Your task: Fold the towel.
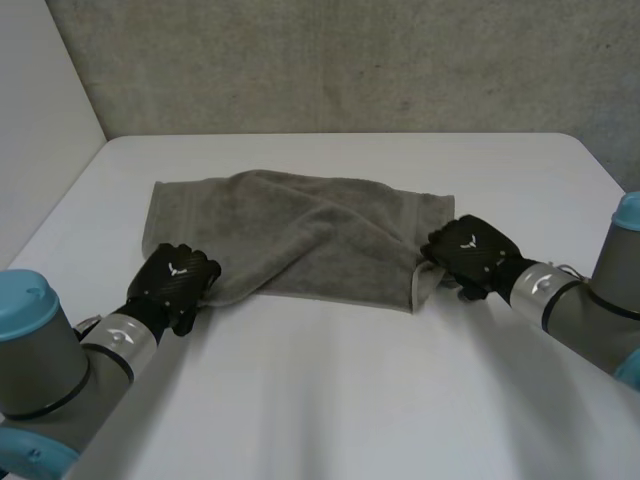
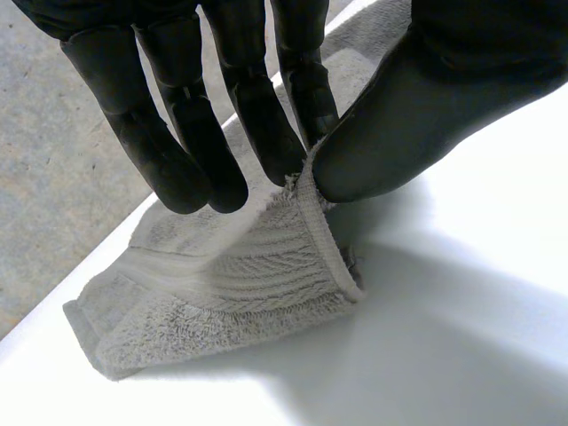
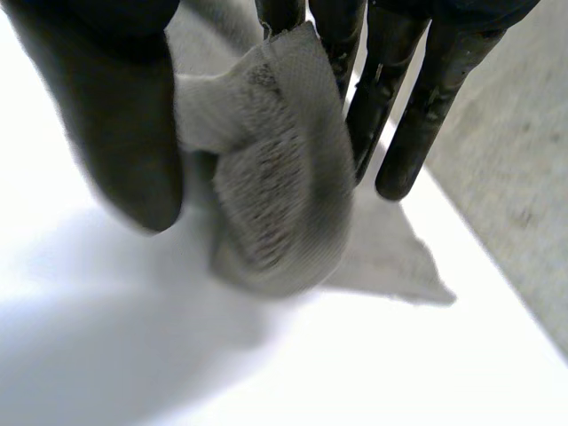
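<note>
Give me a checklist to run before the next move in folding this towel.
1. Left hand pinches the towel at its near left corner, thumb against fingers: ok.
2. Right hand grips the near right corner: ok, cloth bunched.
3. Towel lying flat: not ok, creased across the middle.
4. Whole towel on the table: ok.
5. Grips firm enough to lift: cannot tell.

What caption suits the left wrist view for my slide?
Left hand pinching an edge of the grey towel between thumb and fingers, over the table.
</note>
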`<state>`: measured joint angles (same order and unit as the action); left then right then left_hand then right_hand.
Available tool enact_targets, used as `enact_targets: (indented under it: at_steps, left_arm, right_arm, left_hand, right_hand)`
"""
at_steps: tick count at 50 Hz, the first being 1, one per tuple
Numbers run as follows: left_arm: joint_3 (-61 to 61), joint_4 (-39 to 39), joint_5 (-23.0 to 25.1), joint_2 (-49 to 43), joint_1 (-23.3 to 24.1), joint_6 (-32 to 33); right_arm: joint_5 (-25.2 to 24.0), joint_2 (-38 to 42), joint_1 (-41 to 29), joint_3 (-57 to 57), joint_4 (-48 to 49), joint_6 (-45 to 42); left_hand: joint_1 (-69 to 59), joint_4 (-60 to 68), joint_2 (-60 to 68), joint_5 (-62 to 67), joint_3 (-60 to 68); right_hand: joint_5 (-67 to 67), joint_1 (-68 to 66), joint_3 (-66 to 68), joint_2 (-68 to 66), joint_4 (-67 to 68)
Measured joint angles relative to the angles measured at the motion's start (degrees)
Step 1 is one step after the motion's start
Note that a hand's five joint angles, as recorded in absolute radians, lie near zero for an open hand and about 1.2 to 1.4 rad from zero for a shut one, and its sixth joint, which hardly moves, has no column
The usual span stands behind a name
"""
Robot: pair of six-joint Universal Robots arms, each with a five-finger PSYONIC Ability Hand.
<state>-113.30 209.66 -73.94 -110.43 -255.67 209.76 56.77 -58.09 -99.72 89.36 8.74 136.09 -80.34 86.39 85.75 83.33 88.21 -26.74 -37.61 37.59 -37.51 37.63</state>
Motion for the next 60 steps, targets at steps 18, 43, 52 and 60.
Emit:
enact_targets:
  at_steps: [18,43,52,60]
  left_arm:
    - [-0.1,2.1,0.2,0.6,-1.8,-0.4]
    - [0.3,3.1,0.1,0.1,-2.9,-0.3]
    - [1.1,3.2,0.1,-0.7,-3.9,-0.3]
    - [1.8,3.2,0.1,-1.6,-4.9,-0.3]
  right_arm:
    - [5.1,-9.3,0.5,6.8,-7.2,0.5]
    - [12.8,-5.8,-7.5,-1.1,-2.8,10.3]
    - [15.4,-3.1,-9.3,-3.1,-3.3,10.3]
    - [16.1,-0.8,-9.7,-4.2,-3.6,9.9]
  left_hand:
    - [0.0,0.0,0.0,0.0,0.0]
    - [0.0,0.0,0.0,0.0,0.0]
    - [0.0,0.0,0.0,0.0,0.0]
    - [0.0,0.0,0.0,0.0,0.0]
  right_hand:
    - [15.2,14.0,-14.3,13.8,-14.3]
    - [6.7,8.0,-7.9,8.1,-8.2]
    - [-9.4,-8.4,8.4,-8.7,8.3]
    - [-23.8,-23.5,22.7,-23.0,22.9]
